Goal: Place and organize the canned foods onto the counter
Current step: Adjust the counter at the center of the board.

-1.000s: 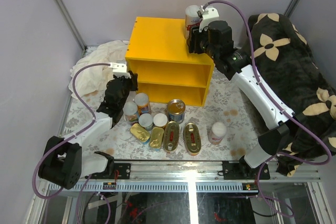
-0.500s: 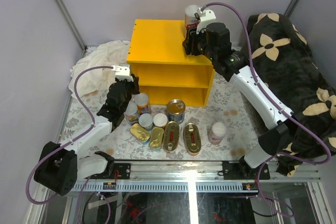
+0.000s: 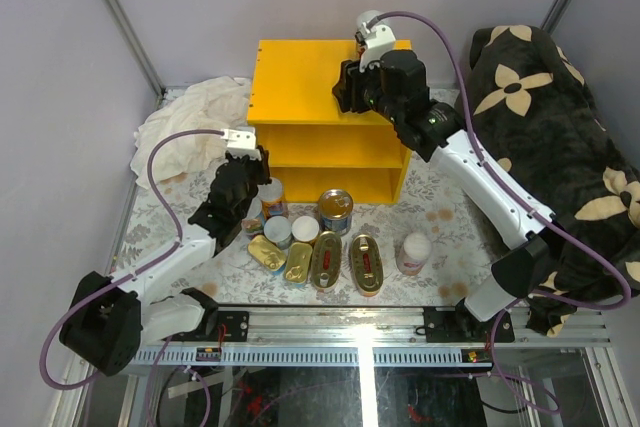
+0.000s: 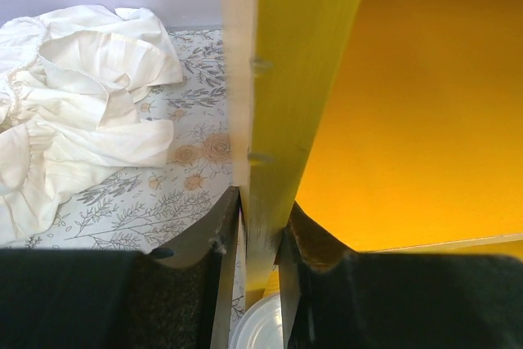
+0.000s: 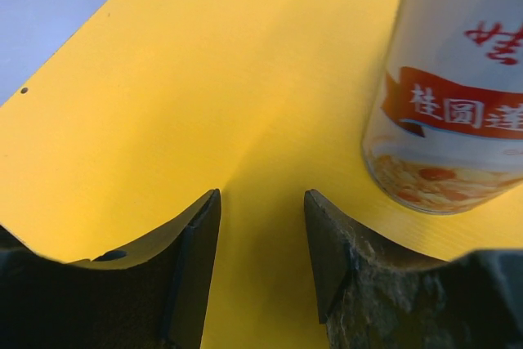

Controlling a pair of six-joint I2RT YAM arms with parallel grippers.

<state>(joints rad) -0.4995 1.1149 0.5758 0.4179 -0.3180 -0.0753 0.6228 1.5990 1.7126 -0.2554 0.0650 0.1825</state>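
Note:
The yellow counter (image 3: 300, 77) stands at the back. One tall red-labelled can (image 5: 449, 112) stands upright on the counter's top (image 5: 204, 104), its lid (image 3: 366, 20) showing behind the right wrist. My right gripper (image 5: 261, 243) hovers open over that top, left of the can and holding nothing. My left gripper (image 4: 261, 234) is shut on the counter's left side wall (image 4: 278, 79), about halfway up at the front edge. A white lid (image 4: 261, 328) lies under it. Several canned foods sit on the floral floor: white-lidded cans (image 3: 278, 232), a blue-labelled can (image 3: 335, 209), gold tins (image 3: 326, 259) and a lone can (image 3: 414, 252).
A crumpled white cloth (image 3: 190, 127) lies left of the counter. A dark floral blanket (image 3: 550, 127) fills the right side behind the right arm. A metal rail (image 3: 350, 327) runs along the near edge.
The right gripper has moved left across the counter top, away from the can. The left arm has swung right with the side wall in its jaws, and the counter has shifted slightly.

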